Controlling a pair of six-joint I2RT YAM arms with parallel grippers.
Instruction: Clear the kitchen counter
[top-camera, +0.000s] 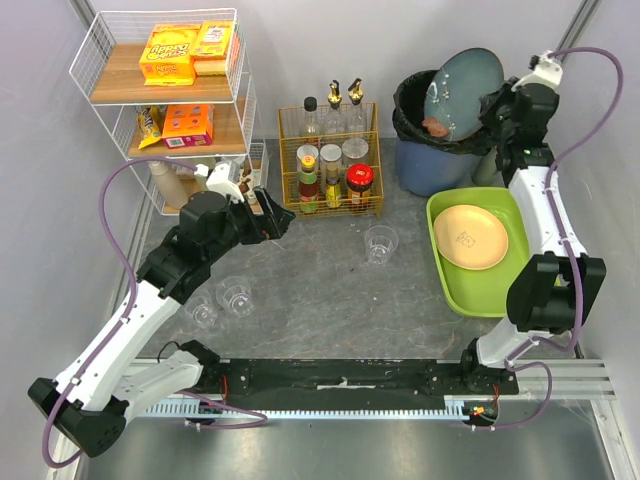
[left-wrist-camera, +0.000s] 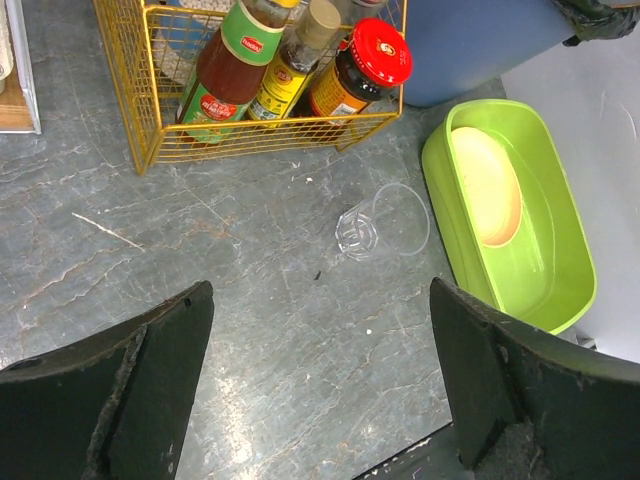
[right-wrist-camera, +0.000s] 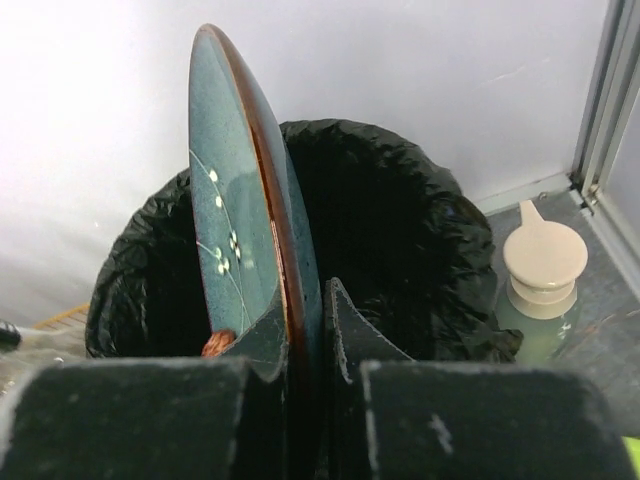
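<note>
Right gripper (right-wrist-camera: 305, 322) clamps a teal plate (right-wrist-camera: 235, 200), perhaps with food (right-wrist-camera: 216, 344), over the bin (right-wrist-camera: 400, 230); left gripper (left-wrist-camera: 320, 300) spread wide.

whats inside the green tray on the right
One pale yellow plate lies in the lime-green tray; the tray floor around it shows nothing else. Whatever might sit under the plate is covered.

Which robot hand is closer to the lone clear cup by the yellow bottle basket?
Left. The left gripper hangs open just left of the clear cup; the right gripper is farther, up at the bin, shut on a blue plate.
</note>
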